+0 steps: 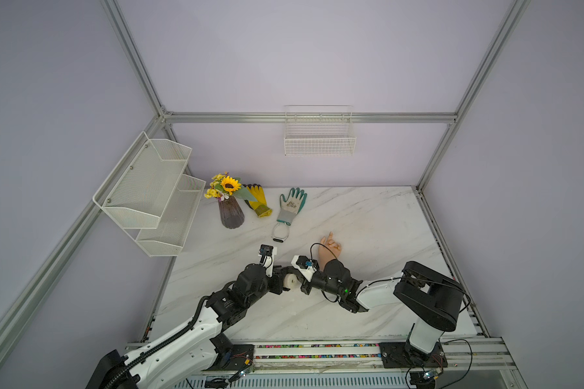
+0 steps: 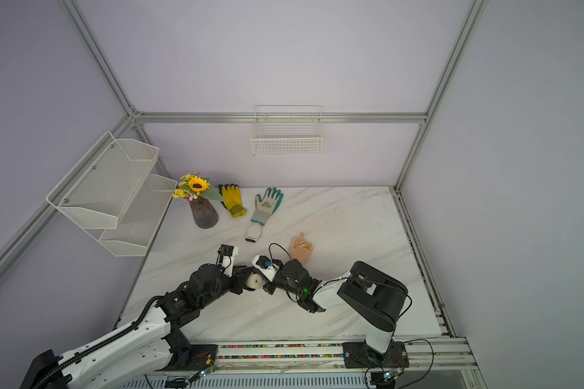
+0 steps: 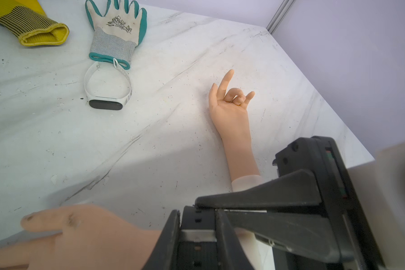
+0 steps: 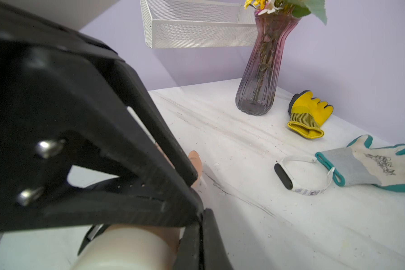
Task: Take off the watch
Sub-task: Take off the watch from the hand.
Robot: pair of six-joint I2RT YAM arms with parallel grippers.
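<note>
The marble table (image 1: 368,219) carries everything, and both arms meet low over its near half. The left gripper (image 1: 280,279) is clamped on the edges of the watch strap on the wrist of a mannequin hand (image 3: 91,233), whose pale cut end faces the right gripper (image 3: 206,207). That right gripper comes in tip to tip against the left one, its two fingers pressed together. They seem to pinch the end of the strap, though the close view is too crowded to be sure. The black watch (image 3: 197,222) is on that hand's wrist, its holed strap and silver buckle sitting between the left gripper's fingers. A second mannequin hand (image 1: 331,247) lies palm up just past the right gripper's wrist. Beyond the left gripper stand a ribbed vase (image 1: 231,212) of flowers, a yellow glove (image 1: 258,200) and a green glove (image 1: 292,202). A white band (image 1: 279,235) lies looped on the table, touching that glove's cuff and well apart from both grippers.
</note>
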